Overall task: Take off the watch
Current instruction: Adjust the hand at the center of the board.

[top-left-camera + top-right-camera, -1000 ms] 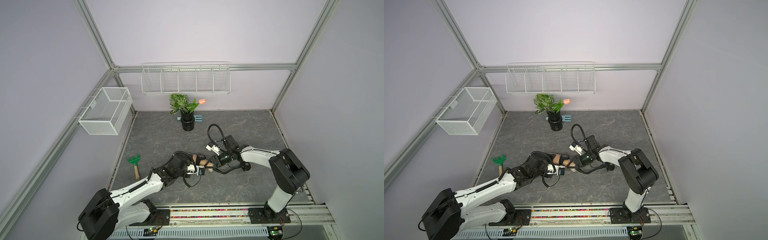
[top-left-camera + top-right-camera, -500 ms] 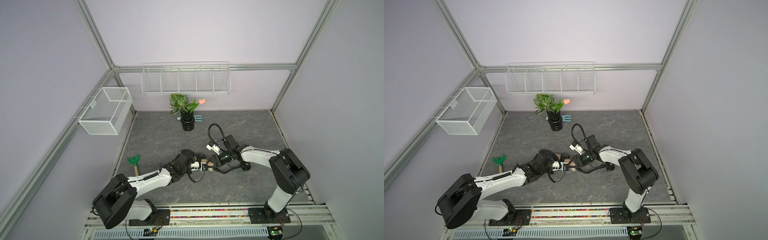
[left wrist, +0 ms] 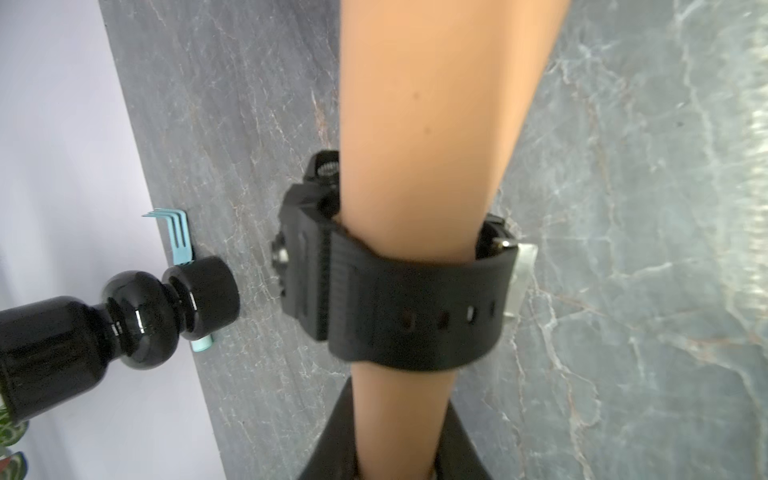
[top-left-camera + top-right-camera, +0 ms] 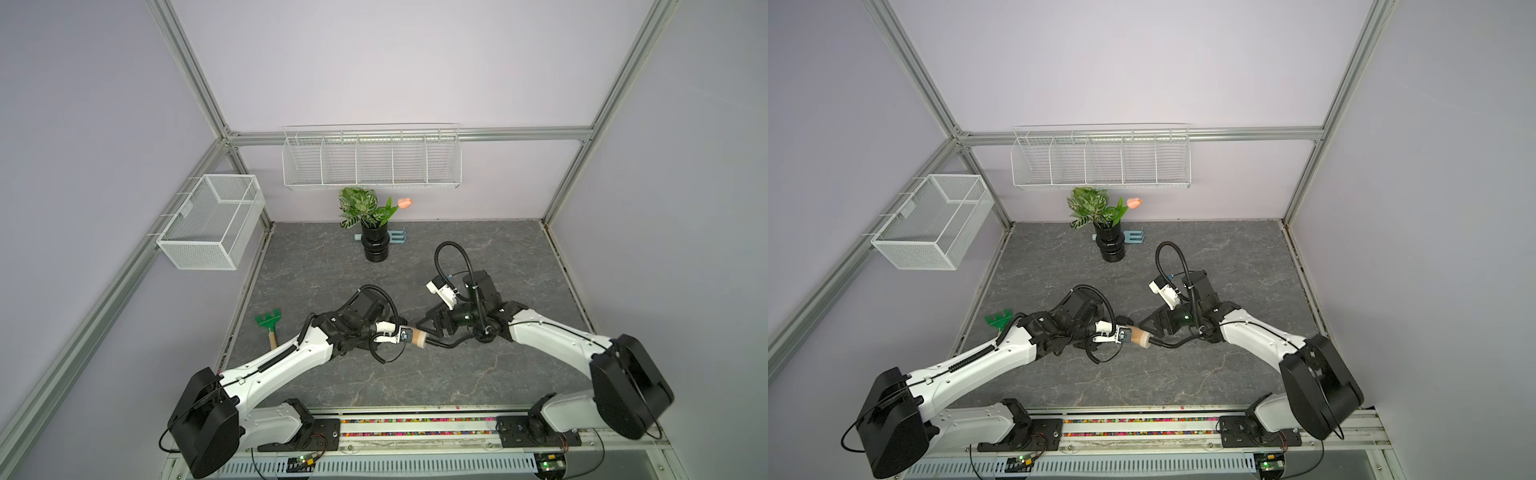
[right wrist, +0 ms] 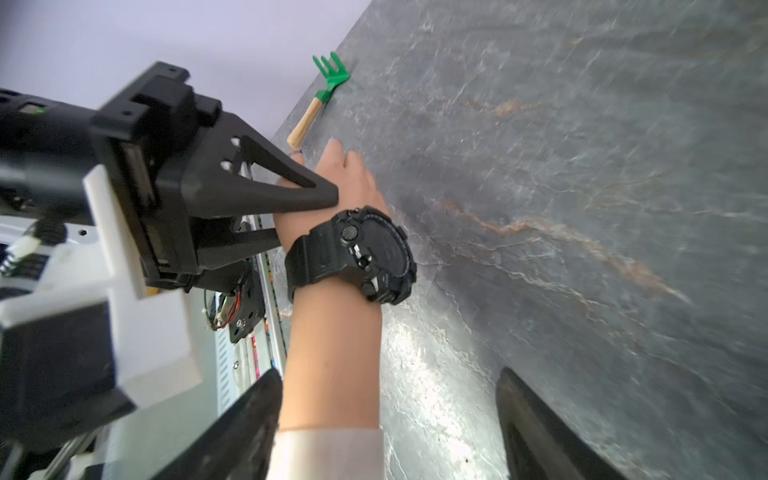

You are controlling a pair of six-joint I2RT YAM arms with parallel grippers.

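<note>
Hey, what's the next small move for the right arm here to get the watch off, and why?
Probably ease the open right gripper forward along the forearm to the strap of the watch. The left gripper is clamped on the mannequin hand, steadying it, and the watch is buckled round the wrist.

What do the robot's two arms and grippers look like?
The left arm and right arm have white shells and black joint housings. A black ribbed cable loops over each wrist, beside a white camera mount. The left gripper and right gripper have black tapering fingers; the left's show triangular cut-outs.
</note>
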